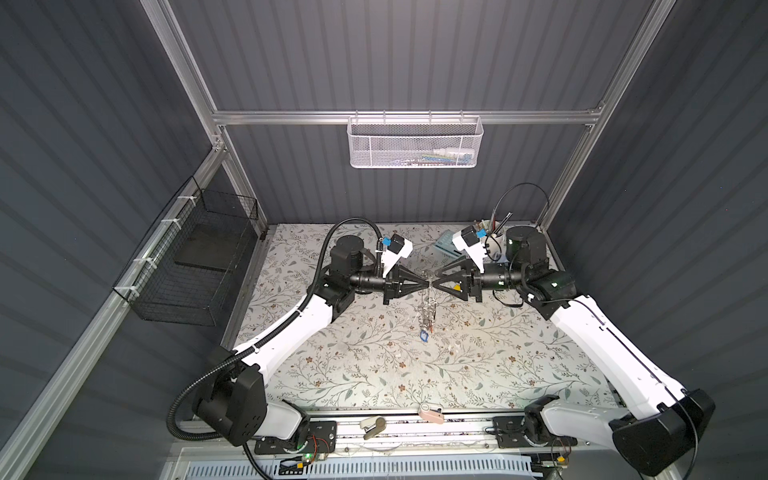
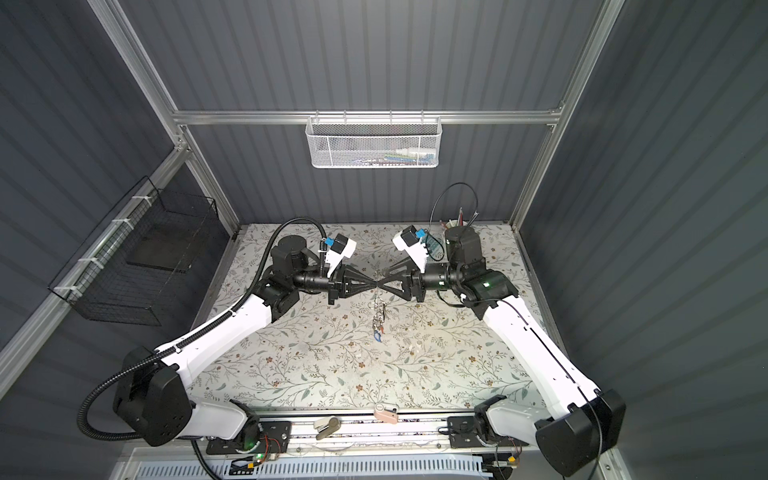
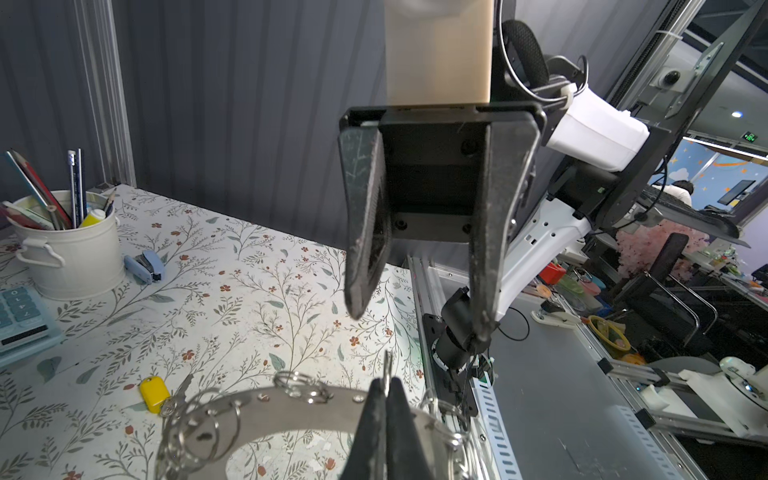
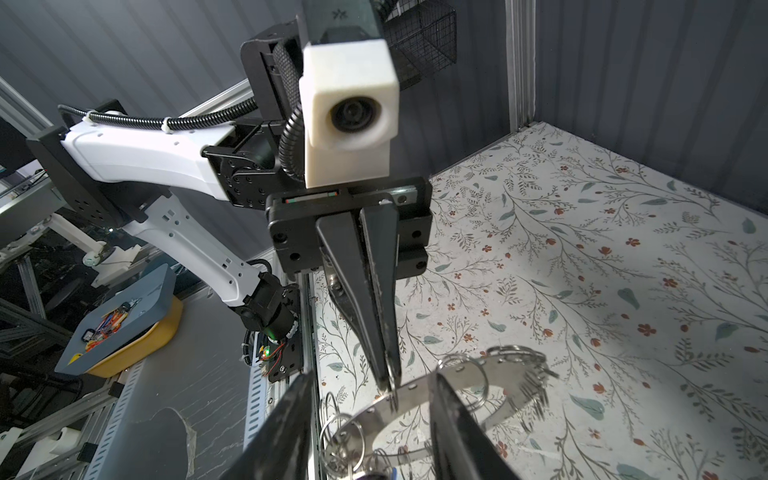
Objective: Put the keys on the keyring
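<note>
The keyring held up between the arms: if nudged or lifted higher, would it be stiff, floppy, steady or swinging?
The keyring looks like flat metal, so probably stiff. Pinched at one edge by the left gripper, it would likely swing when nudged. Its wire loops hang loose and may jingle.

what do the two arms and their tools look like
The left arm and right arm have white shells and black joints. The left tool and right tool are black, with two long tapering fingers each. Each wrist carries a white camera block. A ribbed black hose follows the left arm.
</note>
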Controlling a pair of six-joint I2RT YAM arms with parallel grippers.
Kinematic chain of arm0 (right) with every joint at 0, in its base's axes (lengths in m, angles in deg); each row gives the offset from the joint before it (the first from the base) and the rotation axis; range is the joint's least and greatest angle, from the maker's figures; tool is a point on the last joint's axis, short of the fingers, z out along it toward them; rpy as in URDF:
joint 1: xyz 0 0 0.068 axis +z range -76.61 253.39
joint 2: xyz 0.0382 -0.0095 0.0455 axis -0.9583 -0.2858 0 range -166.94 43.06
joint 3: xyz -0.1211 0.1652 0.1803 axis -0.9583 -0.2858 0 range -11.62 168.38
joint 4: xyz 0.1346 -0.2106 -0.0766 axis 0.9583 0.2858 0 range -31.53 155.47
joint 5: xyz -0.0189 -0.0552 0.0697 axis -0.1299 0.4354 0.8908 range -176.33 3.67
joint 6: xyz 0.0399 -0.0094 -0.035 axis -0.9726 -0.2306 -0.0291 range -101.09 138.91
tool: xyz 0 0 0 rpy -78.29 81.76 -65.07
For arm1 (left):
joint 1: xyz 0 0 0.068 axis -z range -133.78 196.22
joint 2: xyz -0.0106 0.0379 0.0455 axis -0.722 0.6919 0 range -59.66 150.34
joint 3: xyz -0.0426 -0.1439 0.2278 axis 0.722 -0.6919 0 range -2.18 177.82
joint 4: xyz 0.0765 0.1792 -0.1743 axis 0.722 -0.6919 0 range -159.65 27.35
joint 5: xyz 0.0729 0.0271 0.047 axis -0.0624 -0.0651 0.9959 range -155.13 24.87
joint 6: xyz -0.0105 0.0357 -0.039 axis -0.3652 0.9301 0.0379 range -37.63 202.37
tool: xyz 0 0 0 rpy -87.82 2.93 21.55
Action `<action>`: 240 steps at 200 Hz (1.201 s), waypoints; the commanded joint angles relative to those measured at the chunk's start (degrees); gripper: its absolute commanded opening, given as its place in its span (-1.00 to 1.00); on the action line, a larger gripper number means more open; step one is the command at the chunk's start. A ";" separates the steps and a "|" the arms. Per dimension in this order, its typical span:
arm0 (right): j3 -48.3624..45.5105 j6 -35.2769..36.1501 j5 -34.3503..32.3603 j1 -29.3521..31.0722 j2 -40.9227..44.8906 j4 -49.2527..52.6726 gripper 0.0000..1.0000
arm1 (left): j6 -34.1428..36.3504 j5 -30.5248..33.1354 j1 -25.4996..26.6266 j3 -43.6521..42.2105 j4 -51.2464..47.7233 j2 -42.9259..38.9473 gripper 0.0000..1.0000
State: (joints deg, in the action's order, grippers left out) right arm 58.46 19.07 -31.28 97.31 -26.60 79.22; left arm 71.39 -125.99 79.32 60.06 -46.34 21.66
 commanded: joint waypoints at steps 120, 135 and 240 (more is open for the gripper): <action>-0.43 -1.58 2.15 -0.04 -1.79 -2.01 -0.70 | -15.56 0.73 0.80 -4.93 22.95 -0.95 -1.00; -0.48 -1.57 2.17 -0.06 -1.82 -2.03 -0.77 | -15.83 0.69 0.82 -5.03 23.40 -0.87 -1.00; -0.60 -1.66 2.08 -0.05 -2.14 -2.47 -1.00 | -17.25 -1.04 0.91 -4.61 23.67 0.64 -1.00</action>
State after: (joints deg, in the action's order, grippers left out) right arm 58.44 17.65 -29.32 97.16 -27.94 77.71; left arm 54.23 -125.16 79.94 55.16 -24.79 21.96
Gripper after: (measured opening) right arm 0.047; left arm 0.047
